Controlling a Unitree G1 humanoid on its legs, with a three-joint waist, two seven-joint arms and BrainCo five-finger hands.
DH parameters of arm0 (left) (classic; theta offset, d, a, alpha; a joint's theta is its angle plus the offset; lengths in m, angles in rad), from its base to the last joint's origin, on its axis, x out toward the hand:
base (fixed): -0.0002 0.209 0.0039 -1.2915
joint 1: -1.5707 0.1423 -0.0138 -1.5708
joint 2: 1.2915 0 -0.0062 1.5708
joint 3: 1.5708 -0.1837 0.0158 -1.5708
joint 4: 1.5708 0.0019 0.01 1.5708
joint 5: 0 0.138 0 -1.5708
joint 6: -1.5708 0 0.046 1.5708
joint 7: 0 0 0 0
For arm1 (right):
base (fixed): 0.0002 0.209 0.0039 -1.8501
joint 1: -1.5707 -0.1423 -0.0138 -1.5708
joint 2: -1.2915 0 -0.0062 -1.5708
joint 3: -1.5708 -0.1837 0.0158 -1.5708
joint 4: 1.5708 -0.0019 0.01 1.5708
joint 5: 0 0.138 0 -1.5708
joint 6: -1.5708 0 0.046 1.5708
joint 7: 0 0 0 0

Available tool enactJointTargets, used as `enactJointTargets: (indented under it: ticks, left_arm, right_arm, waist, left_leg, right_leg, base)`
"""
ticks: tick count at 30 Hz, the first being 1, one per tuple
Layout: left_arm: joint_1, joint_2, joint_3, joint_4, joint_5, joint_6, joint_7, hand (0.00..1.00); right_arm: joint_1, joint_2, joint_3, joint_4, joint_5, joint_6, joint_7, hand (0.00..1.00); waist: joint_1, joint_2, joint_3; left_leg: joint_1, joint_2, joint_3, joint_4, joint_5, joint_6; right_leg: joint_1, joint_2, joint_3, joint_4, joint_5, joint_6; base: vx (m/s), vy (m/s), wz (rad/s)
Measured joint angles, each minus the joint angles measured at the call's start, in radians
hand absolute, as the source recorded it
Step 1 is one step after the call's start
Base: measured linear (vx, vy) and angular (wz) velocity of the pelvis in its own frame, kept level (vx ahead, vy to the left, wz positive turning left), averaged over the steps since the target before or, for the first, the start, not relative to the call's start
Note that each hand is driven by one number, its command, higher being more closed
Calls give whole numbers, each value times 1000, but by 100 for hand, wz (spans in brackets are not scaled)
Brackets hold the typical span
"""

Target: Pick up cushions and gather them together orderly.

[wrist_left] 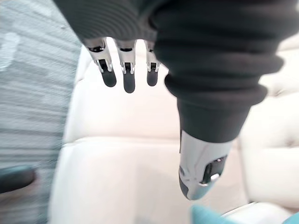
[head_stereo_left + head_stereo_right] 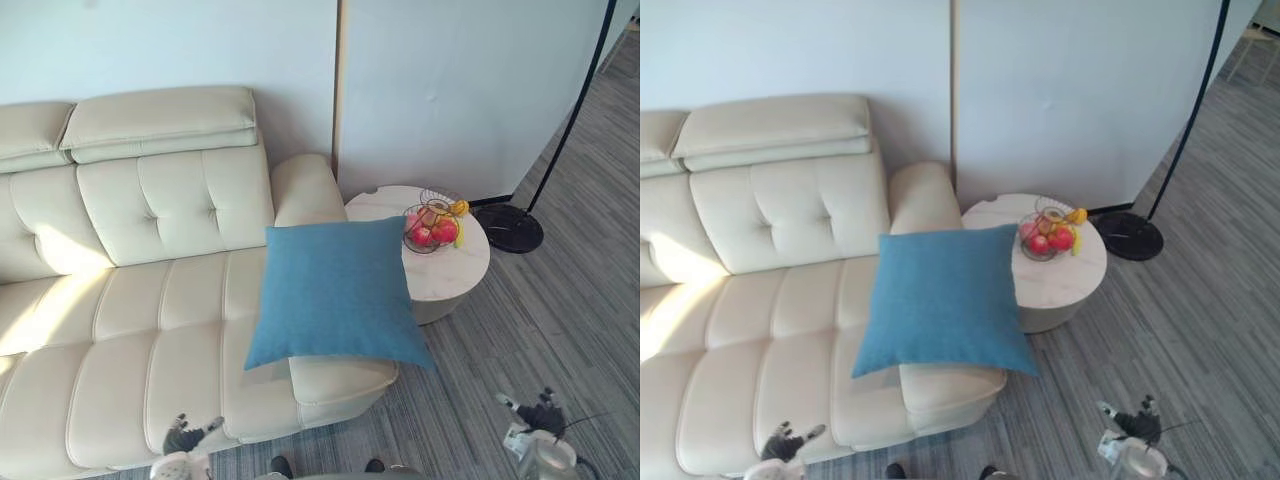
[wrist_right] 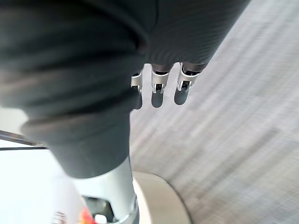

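Though lying loose on sofa (image 2: 150, 320) end, cushion (image 2: 335, 290) askew, overhanging armrest's outer side, just beside desk (image 2: 455, 275); not yet gathered. Left robot hand (image 2: 185, 437) low at sofa front, right robot hand (image 2: 540, 412) above floor: both straight-fingered, empty, well apart from cushion, already reaching toward it.

Bright, even daylight filled the room, and a warmer sunlit patch lay across the sofa (image 2: 150, 300), on its seat and back at the robot's left, seemingly coming in from that side. The blue cushion (image 2: 335, 292) threw a thin soft shadow beneath its lower edge, while the round worktop (image 2: 450, 275) gleamed pale.
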Motion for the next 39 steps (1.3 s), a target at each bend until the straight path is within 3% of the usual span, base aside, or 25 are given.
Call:
enactJointTargets:
  ticks: [6, 12, 18, 23, 31, 39]
  left_arm:
    - [-86, 81, -1, -81, -13, -3, 19, 0]
    - [-294, 154, -65, -146, -52, -31, 55, 0]
    - [-500, 158, -178, -152, -91, -40, 82, 0]
    - [-597, 112, -263, -163, -129, -48, 99, 0]
    - [-712, -59, -343, -98, -166, -47, 104, 0]
    - [-766, -103, -362, -76, -205, -52, 157, 0]
  right_arm:
    - [-118, -47, 102, -17, 31, -8, -1, 0]
    - [-329, -57, 190, -7, 53, -16, -13, 0]
    - [-515, -61, 257, 32, 127, -18, -47, 0]
    - [-572, -46, 342, 32, 157, -16, -60, 0]
    - [-679, 47, 462, -20, 197, -15, -82, 0]
    - [-755, 109, 508, -101, 227, -20, -123, 0]
  waist:
    - [0, 6, 4]
    - [20, 8, 84]
    - [40, 0, 179]
    - [52, -15, 223]
    - [49, -22, 257]
    - [47, -21, 275]
  left_leg:
    - [-48, -5, -32, 6, 22, 8]
    - [-160, -2, -81, 15, 62, 15]
    - [-298, 2, -84, 83, 72, 31]
    - [-359, 1, -78, 129, 72, 32]
    - [-457, 22, -49, 164, 71, 34]
    - [-510, 35, -18, 165, 97, 37]
  right_leg:
    - [-33, 7, -23, 0, 17, -18]
    - [-120, 7, -48, 8, 28, -35]
    - [-280, -22, -15, 130, 13, -53]
    - [-376, -63, 3, 256, -30, -62]
    - [-493, -73, 9, 330, -32, -75]
    - [-552, -74, 8, 336, -23, -86]
  base:
    - [83, -31, 11]
    - [-16, -26, 20]
    - [-86, -1, 3]
    - [-93, -24, 1]
    - [-94, -29, -2]
    - [-5, -8, 1]
